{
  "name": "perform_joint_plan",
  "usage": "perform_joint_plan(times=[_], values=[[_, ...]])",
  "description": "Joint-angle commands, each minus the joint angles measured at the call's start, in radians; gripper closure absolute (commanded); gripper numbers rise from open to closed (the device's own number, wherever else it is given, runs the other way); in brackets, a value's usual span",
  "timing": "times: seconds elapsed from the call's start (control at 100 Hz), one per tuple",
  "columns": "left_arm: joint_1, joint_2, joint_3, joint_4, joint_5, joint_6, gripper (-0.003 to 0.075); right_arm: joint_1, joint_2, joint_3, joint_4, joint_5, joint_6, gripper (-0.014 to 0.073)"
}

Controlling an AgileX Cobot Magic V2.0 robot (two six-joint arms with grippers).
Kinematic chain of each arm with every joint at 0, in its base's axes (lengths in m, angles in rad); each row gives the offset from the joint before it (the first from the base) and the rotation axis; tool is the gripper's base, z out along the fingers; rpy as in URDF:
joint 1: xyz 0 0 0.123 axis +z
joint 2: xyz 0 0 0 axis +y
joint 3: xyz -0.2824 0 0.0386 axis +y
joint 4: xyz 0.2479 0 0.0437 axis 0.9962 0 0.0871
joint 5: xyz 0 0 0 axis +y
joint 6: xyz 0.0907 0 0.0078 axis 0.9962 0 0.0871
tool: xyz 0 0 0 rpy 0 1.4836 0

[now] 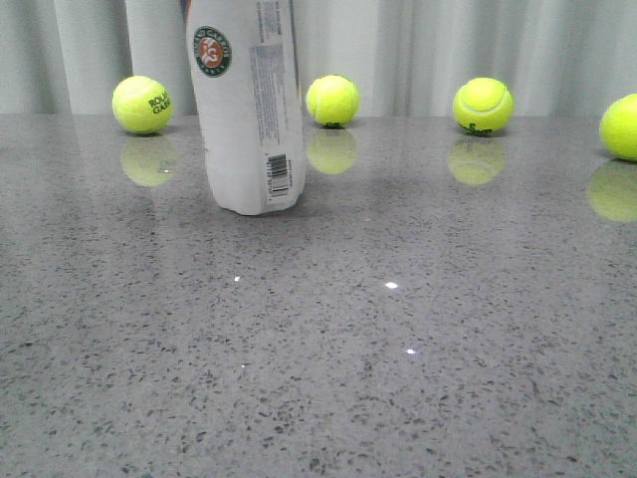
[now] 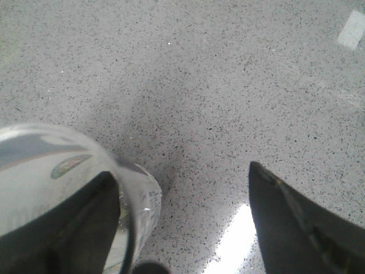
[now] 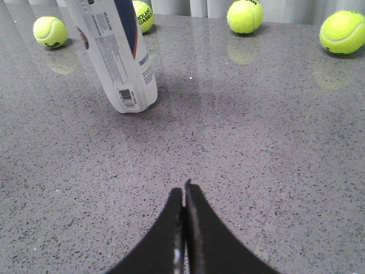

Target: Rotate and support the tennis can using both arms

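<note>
The tennis can (image 1: 244, 110) stands on its end at the back left of the grey table (image 1: 398, 329), leaning slightly. It is white with a round emblem and a barcode, and its top is cut off by the frame. In the left wrist view the can (image 2: 40, 171) is close up, partly behind one black finger (image 2: 85, 222). My left gripper (image 2: 179, 169) is partly open above the table, its other finger well away from the can. My right gripper (image 3: 185, 188) is shut and empty, low over the table, some way in front of the can (image 3: 117, 57). Neither gripper shows in the front view.
Several yellow-green tennis balls lie along the table's back edge: one left of the can (image 1: 142, 105), one just right of it (image 1: 332, 100), one further right (image 1: 483, 105) and one at the right edge (image 1: 622, 126). A grey curtain hangs behind.
</note>
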Motion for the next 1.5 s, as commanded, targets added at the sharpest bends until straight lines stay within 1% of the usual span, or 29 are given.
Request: perform_joint_plan(times=[0.0, 0.11, 0.22, 0.29, 0.36, 0.41, 0.43, 0.48, 0.5, 0.53, 0.55, 0.67, 0.74, 1.05, 1.19, 1.4, 1.49], values=[[-0.005, -0.039, -0.036, -0.035, -0.052, -0.001, 0.0256, -0.004, 0.006, -0.025, 0.009, -0.072, -0.009, 0.0662], [-0.005, -0.039, -0.041, -0.035, -0.056, -0.001, 0.0256, -0.004, 0.006, -0.025, 0.009, -0.072, -0.009, 0.0662], [-0.005, -0.043, -0.043, -0.035, -0.108, 0.003, 0.0264, -0.004, 0.006, -0.025, 0.009, -0.072, -0.009, 0.0662], [-0.005, -0.055, -0.043, -0.033, -0.165, 0.003, 0.0309, -0.004, 0.006, -0.025, 0.009, -0.072, -0.009, 0.0662], [-0.005, -0.073, -0.043, -0.033, -0.228, 0.001, 0.0401, -0.004, 0.006, -0.025, 0.009, -0.072, -0.009, 0.0662], [-0.005, -0.085, -0.043, -0.033, -0.271, -0.006, 0.0493, -0.004, 0.006, -0.025, 0.009, -0.072, -0.009, 0.0662], [-0.005, -0.091, -0.04, -0.033, -0.287, -0.005, 0.0518, -0.004, 0.006, -0.025, 0.009, -0.072, -0.009, 0.0662], [-0.005, -0.101, -0.036, -0.033, -0.313, -0.005, 0.0622, -0.004, 0.006, -0.025, 0.009, -0.072, -0.009, 0.0662], [-0.005, -0.108, -0.031, -0.033, -0.321, -0.005, 0.0649, -0.004, 0.006, -0.025, 0.009, -0.072, -0.009, 0.0662], [-0.005, -0.114, -0.022, -0.04, -0.329, -0.005, 0.0717, -0.004, 0.006, -0.025, 0.009, -0.072, -0.009, 0.0662], [-0.005, -0.12, -0.014, -0.045, -0.332, -0.005, 0.0738, -0.004, 0.006, -0.025, 0.009, -0.072, -0.009, 0.0662], [-0.005, -0.154, 0.056, -0.077, -0.341, -0.005, 0.0738, -0.004, 0.006, -0.025, 0.009, -0.072, -0.009, 0.0662], [-0.005, -0.182, 0.12, -0.083, -0.372, -0.005, 0.0738, -0.004, 0.006, -0.025, 0.009, -0.072, -0.009, 0.0662], [-0.005, -0.417, 0.49, -0.088, -0.677, -0.005, 0.0738, -0.004, 0.006, -0.025, 0.009, -0.072, -0.009, 0.0662], [-0.005, -0.535, 0.664, -0.088, -0.787, -0.005, 0.0738, -0.004, 0.006, -0.025, 0.009, -0.072, -0.009, 0.0662], [-0.005, -0.7, 0.892, -0.09, -0.858, -0.005, 0.0738, -0.004, 0.006, -0.025, 0.009, -0.072, -0.009, 0.0662], [-0.005, -0.75, 0.962, -0.134, -0.853, -0.014, 0.0738, -0.004, 0.006, -0.025, 0.009, -0.072, -0.009, 0.0662]])
